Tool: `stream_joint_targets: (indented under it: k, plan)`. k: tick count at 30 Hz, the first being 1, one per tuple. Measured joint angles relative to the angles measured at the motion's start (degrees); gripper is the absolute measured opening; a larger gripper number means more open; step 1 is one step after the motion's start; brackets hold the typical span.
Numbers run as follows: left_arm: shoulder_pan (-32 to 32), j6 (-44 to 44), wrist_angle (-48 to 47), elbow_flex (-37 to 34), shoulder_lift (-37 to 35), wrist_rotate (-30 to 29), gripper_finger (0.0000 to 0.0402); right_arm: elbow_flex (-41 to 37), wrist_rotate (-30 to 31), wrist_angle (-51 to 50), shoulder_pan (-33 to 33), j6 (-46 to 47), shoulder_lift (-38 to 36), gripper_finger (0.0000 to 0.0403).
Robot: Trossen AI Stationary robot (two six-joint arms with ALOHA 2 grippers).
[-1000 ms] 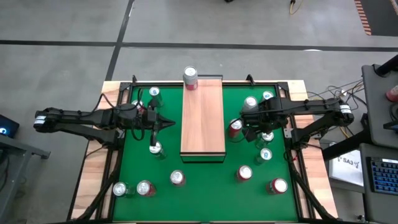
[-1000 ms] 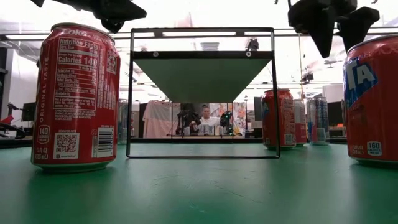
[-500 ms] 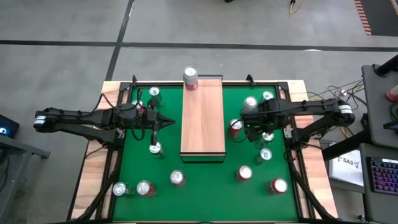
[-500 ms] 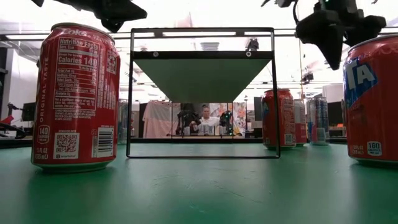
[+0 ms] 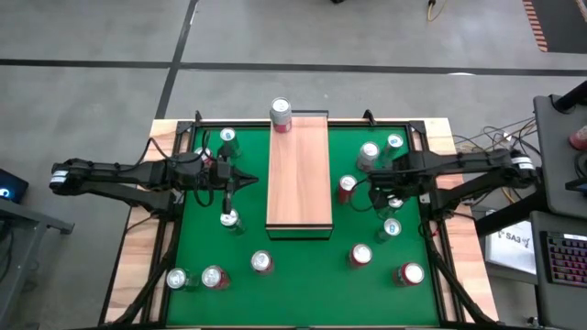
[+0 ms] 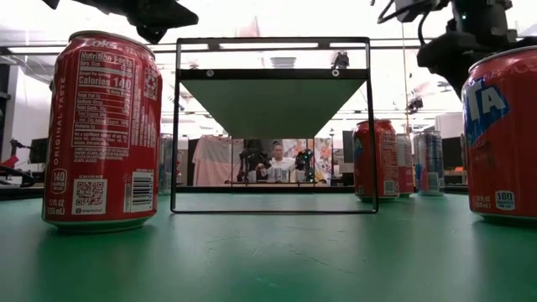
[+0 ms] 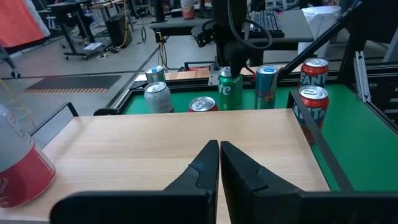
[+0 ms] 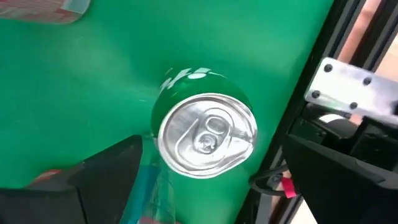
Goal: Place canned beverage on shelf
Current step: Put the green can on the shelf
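Green table, cans scattered around the central shelf (image 5: 298,174). My right gripper (image 5: 393,193) hangs wide open above a green can (image 8: 207,134), lined up to grasp. Left gripper (image 5: 249,180) waits closed, left of shelf.

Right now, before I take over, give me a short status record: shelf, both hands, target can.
shelf: one can standing at its far end, the rest bare
left hand: shut, empty, beside the shelf's left edge
right hand: open, holding nothing, above a green can
green can: upright on the mat, not gripped
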Motion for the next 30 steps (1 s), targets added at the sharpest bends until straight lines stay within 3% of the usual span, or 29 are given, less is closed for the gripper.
stream_joint_targets:
  k: [12, 30]
  plan:
    - [0.0, 0.4, 0.4, 0.0, 0.0, 0.0, 0.0, -6.6, -1.0, 8.2, 0.0, 0.6, -0.9, 0.038]
    - [0.0, 0.4, 0.2, 0.0, 0.0, 0.0, 0.0, -7.9, -1.0, 10.1, 0.0, 0.1, -0.5, 0.0376]
